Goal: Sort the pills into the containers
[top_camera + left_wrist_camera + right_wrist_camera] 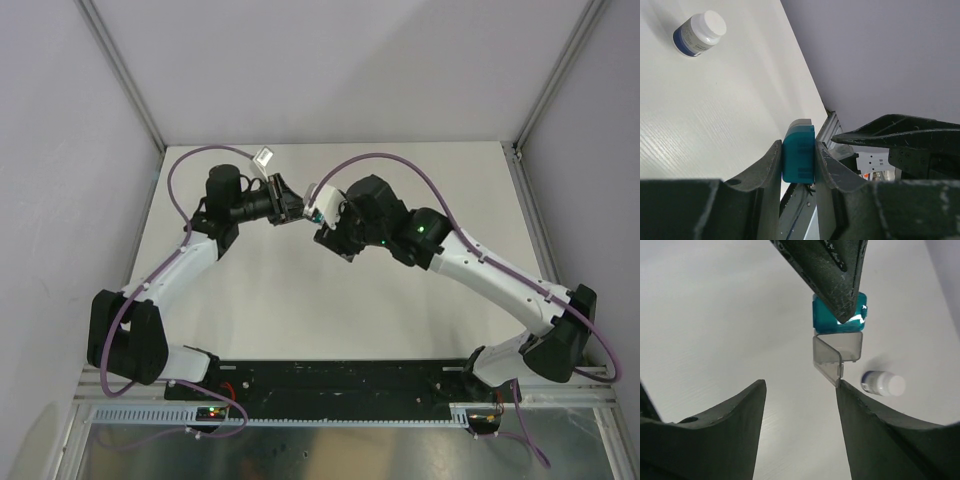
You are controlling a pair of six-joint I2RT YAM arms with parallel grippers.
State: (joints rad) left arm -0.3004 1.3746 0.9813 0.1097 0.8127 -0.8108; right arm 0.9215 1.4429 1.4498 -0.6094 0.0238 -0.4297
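Observation:
The containers are a joined teal (826,316) and grey (846,345) pair, held off the table. In the left wrist view my left gripper (798,159) is shut on the teal compartment (798,156). In the right wrist view the grey compartment's lid (826,365) hangs open. My right gripper (799,386) is open just below it, and its right fingertip (842,388) touches the lid's edge. In the top view the two grippers meet at mid-table, the left (292,205) facing the right (322,212). No pills show.
A small white capped bottle with a blue label stands on the white table behind the grippers (264,156); it also shows in the left wrist view (700,33) and the right wrist view (883,383). Grey walls enclose the table (250,300) at the back and sides.

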